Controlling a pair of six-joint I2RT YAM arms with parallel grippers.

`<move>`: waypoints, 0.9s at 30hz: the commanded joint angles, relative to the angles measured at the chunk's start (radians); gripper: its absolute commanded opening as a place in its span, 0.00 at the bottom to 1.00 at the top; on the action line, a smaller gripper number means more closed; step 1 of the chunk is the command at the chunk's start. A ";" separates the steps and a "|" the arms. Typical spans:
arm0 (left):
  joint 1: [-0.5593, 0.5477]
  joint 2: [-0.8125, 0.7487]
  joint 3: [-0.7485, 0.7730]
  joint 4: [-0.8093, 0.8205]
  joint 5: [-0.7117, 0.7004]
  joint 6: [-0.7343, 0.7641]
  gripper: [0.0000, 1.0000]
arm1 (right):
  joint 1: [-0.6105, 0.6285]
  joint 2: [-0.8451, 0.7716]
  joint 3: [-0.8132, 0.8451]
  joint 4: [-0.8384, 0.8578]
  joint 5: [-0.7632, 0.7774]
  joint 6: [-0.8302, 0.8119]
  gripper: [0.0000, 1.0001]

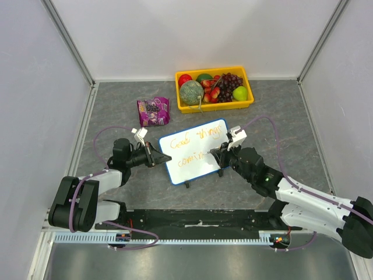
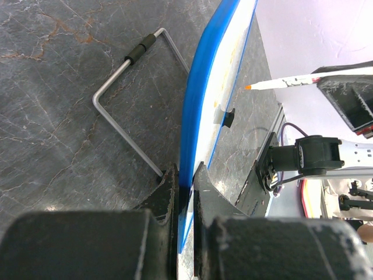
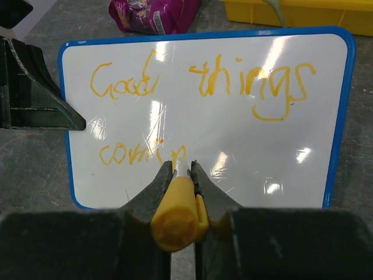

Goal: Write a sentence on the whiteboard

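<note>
The whiteboard (image 1: 195, 153) stands tilted on small black feet mid-table, its blue rim showing. My left gripper (image 1: 158, 157) is shut on its left edge; in the left wrist view the blue rim (image 2: 195, 116) is pinched at the left gripper (image 2: 185, 175). The sentence (image 3: 204, 81) is orange handwriting, "Good things" above and "comin" (image 3: 137, 153) below. My right gripper (image 3: 181, 169) is shut on a marker (image 3: 178, 213) with a yellow end, pointed at the board just after "comin". The marker's orange tip (image 2: 249, 87) sits just off the board's face; whether they touch I cannot tell.
A yellow tray (image 1: 214, 107) full of fruit stands behind the board. A purple snack bag (image 1: 152, 111) lies to its left. The board's wire stand (image 2: 125, 99) rests on the grey tabletop behind it. Enclosure walls close in the table on three sides.
</note>
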 commanded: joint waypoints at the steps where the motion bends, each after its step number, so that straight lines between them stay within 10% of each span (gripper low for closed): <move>1: 0.014 0.025 -0.016 -0.087 -0.159 0.035 0.02 | -0.001 0.029 0.080 0.023 0.054 -0.019 0.00; 27: 0.013 0.024 -0.016 -0.088 -0.160 0.037 0.02 | -0.001 0.123 0.062 -0.003 0.054 -0.038 0.00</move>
